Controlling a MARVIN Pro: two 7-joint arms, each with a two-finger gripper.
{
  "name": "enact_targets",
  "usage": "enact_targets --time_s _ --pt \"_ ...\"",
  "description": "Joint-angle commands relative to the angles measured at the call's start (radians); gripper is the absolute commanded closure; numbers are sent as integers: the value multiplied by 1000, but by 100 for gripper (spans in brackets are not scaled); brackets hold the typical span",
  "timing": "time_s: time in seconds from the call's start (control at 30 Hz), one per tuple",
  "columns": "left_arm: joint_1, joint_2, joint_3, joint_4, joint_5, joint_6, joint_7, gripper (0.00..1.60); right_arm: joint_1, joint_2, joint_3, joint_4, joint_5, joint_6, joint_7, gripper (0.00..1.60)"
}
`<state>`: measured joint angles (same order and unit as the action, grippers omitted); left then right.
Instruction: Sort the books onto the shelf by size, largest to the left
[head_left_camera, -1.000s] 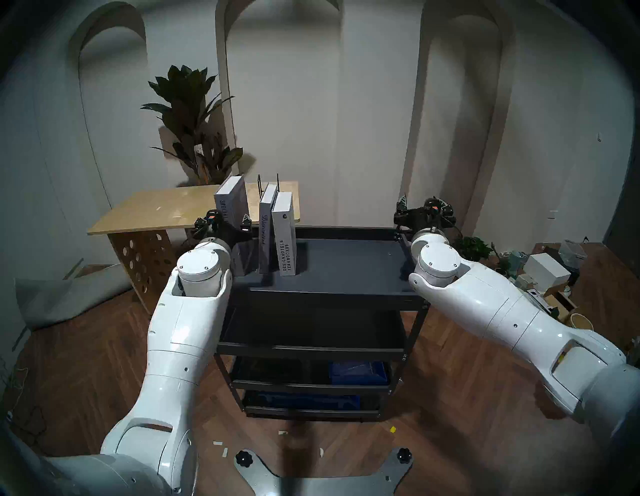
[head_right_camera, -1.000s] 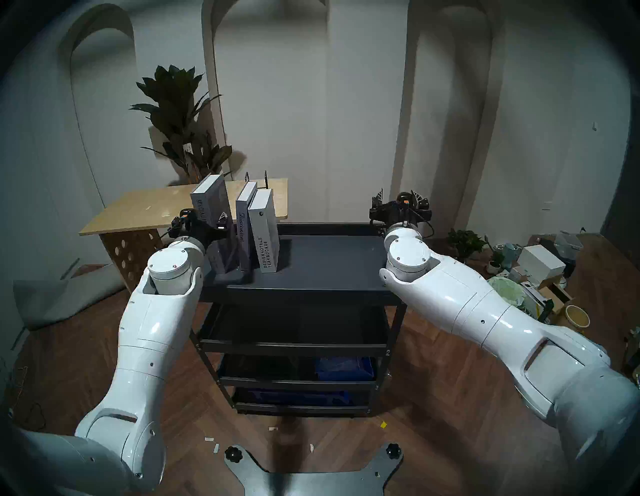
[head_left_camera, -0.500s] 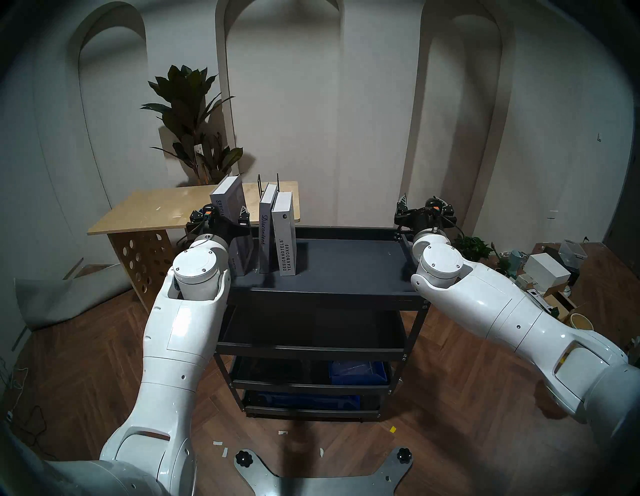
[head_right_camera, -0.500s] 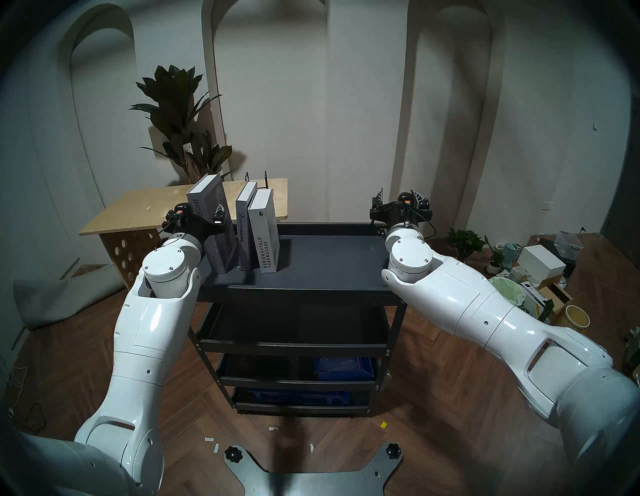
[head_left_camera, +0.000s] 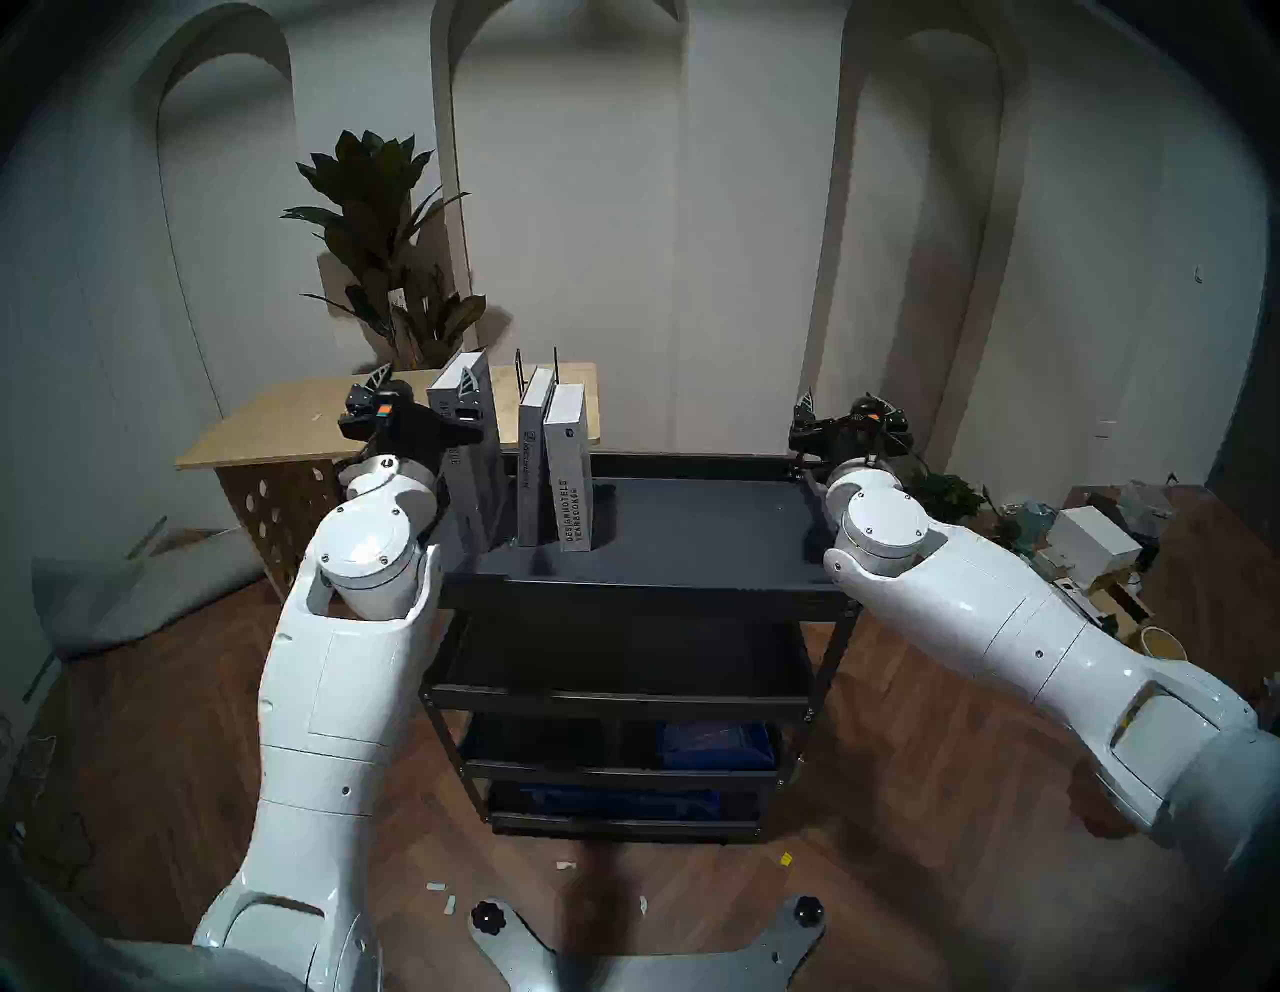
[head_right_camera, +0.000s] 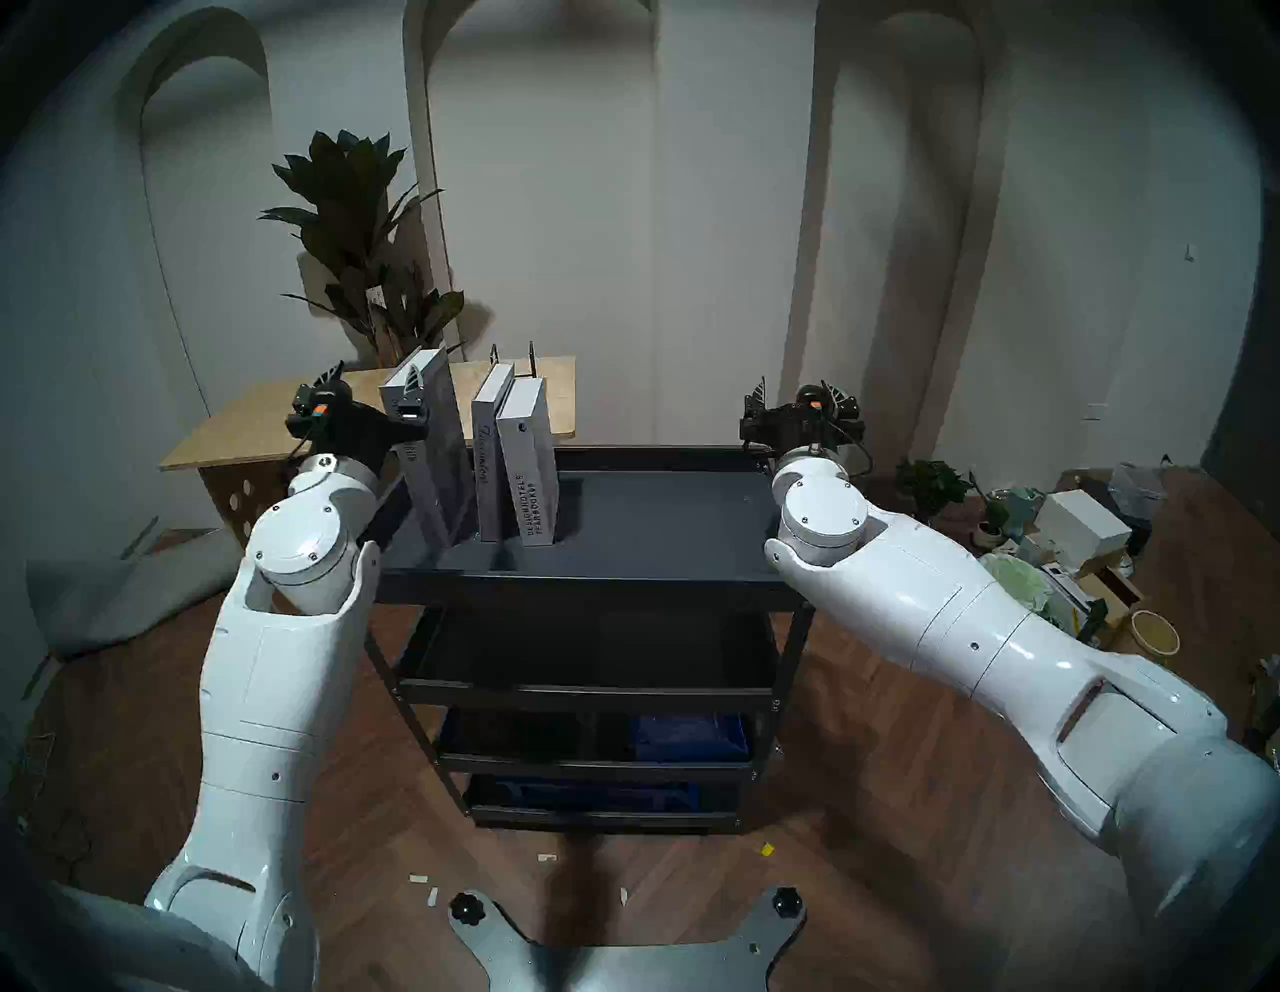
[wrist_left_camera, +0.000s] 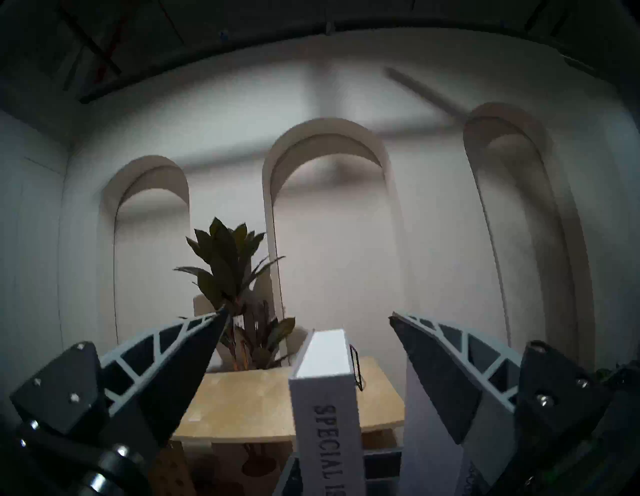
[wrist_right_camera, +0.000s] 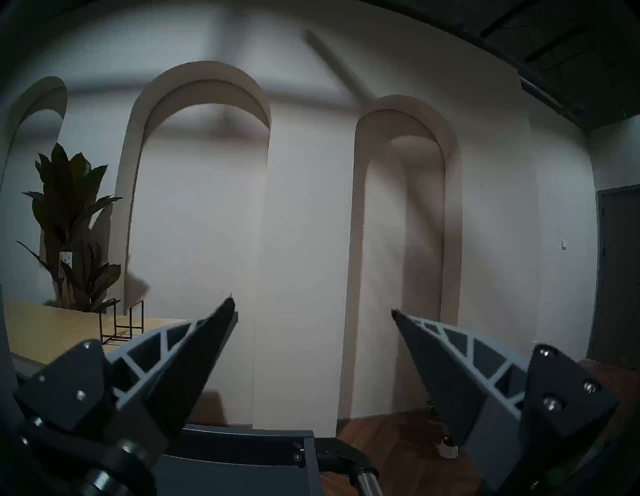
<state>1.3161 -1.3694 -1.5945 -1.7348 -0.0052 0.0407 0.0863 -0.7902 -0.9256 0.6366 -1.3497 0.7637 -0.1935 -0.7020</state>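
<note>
1. Left gripper is held with its fingers spread wide, level with the top of the "SPECIAL ISSUE" book; in the left wrist view the book's spine is seen in the gap, touched by neither fingertip.
2. Right gripper is likewise held apart, with nothing between its fingers, above the right end of the shelf.
3. Three books are stood upright at the left end of the shelf, spines facing the robot.
4. The tallest, "SPECIAL ISSUE", is placed furthest left and is leaned slightly.
5. The thin "Discontent" book is set to its right, a narrow gap being left between them.
6. The "DESIGNHOTELS YEARBOOK09" book, the shortest, is pressed against the thin one on the right.
7. A plywood table and a potted plant are seen behind the shelf.
</note>
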Motion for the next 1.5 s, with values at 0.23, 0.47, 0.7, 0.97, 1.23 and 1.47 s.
enact_targets --time_s 0.23,0.47,0.7,0.97,1.23,1.47 --pt "179 98 -110 -210 -55 66 -113 0 5 24 31 -55 91 30 52 0" --pt "232 109 -169 -268 -89 166 -148 0 12 86 59 -113 272 130 181 0" --pt "221 110 -199 -235 -107 235 -153 0 39 149 34 -159 315 229 309 0" --pt "188 100 -213 -138 -125 242 -145 0 15 216 27 -193 194 90 436 0" --pt "149 89 -194 -20 -104 179 -103 0 -13 203 52 -134 251 18 509 0" --pt "122 99 -190 39 -89 167 -75 0 -36 211 60 -113 332 33 565 0"
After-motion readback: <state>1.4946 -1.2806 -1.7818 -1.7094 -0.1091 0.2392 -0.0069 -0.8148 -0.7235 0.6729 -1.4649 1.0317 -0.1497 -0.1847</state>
